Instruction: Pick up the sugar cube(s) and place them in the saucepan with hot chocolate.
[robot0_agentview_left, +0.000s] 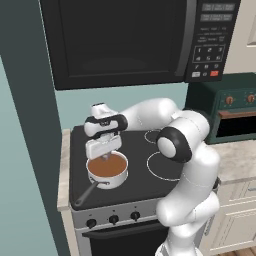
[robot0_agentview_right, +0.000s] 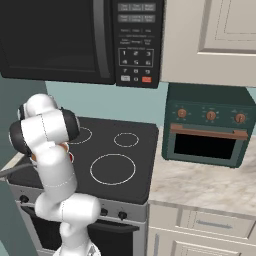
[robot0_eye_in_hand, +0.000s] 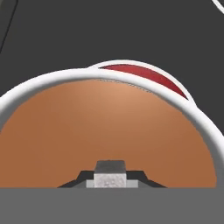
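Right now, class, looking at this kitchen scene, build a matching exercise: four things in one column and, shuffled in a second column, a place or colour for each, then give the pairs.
Things:
1. hot chocolate
2. sugar cube
3. microwave
4. toaster oven

Descriptions:
A. dark green, on the counter right of the stove
B. reddish-brown, filling the saucepan
C. black, mounted above the stove
D. pale grey, between the tips of the gripper over the pan

Pairs: 1-B, 2-D, 3-C, 4-A
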